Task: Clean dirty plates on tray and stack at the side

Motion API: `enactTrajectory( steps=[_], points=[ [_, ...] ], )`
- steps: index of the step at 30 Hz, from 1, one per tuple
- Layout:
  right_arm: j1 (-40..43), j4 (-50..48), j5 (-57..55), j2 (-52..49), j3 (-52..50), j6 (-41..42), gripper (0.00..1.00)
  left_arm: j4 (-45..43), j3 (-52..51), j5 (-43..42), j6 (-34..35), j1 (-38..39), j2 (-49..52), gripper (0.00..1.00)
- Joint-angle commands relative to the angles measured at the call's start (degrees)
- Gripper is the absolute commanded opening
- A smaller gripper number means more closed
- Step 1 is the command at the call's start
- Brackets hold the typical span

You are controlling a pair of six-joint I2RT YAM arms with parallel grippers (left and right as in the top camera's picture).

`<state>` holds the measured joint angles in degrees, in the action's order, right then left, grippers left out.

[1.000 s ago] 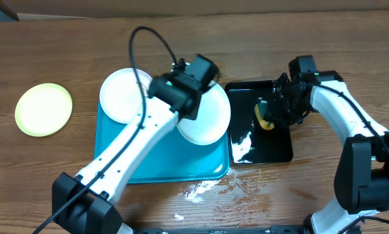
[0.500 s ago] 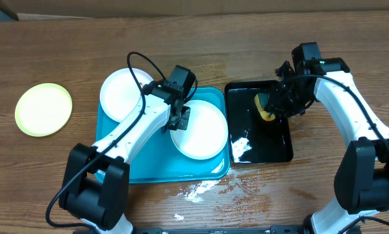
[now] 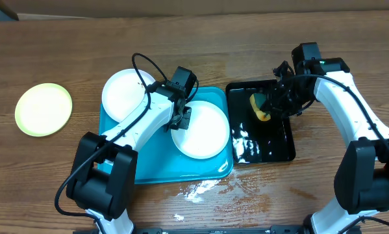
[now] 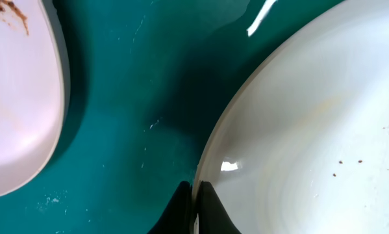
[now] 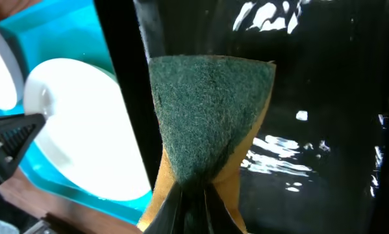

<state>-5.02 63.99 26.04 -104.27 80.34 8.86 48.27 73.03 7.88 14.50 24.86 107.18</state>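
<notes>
L gripper (image 3: pixel 182 118) pinches rim of white plate (image 3: pixel 202 131) on blue tray (image 3: pixel 156 170), prob. to steady it for wiping. R gripper (image 3: pixel 270 107) clamps sponge (image 3: pixel 260 108) over wet black tray (image 3: pixel 278 146), ready to scrub. 2nd white plate (image 3: pixel 124 96) at tray's corner; green plate (image 3: pixel 43 109) aside on table (image 3: pixel 64 39).

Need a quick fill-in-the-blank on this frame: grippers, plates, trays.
1. The left gripper pinches the rim of a plate whose colour is ___.
2. The right gripper holds a sponge over the small tray, whose colour is ___.
3. The yellow-green plate lies off the blue tray, which carries ___ plates.

Missing words: white; black; two
</notes>
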Motion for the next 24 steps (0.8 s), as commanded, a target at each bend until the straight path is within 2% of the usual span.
enactTrajectory(
  steps=[1, 5, 11, 14, 17, 24],
  points=[
    [-1.49, -0.22, 7.32, 0.24, 1.16, 0.66, 0.04, -0.76, -0.24, -1.99, -0.55, 0.24, 1.16, 0.04],
    [-4.92, -0.74, 16.06, 0.24, 1.16, -2.97, 0.04, -1.14, -0.26, -2.16, 0.48, 0.24, 1.18, 0.04],
    [-13.27, -2.4, 16.85, 0.22, 1.11, -3.06, 0.04, -2.67, -0.59, -2.12, 0.5, 0.24, 1.18, 0.04],
    [-17.59, -3.69, 12.11, 0.22, 1.11, -0.9, 0.04, -2.64, -0.61, -1.9, 0.48, 0.24, 1.2, 0.04],
    [-21.79, -5.05, 1.31, 0.11, 0.81, 5.2, 0.04, -2.49, -0.61, -1.9, 0.48, 0.22, 1.18, 0.04],
    [-28.48, -12.0, -3.78, -0.57, -1.25, 10.95, 0.04, -2.34, -0.61, -1.92, 0.48, 0.22, 1.18, 0.04]
  ],
)
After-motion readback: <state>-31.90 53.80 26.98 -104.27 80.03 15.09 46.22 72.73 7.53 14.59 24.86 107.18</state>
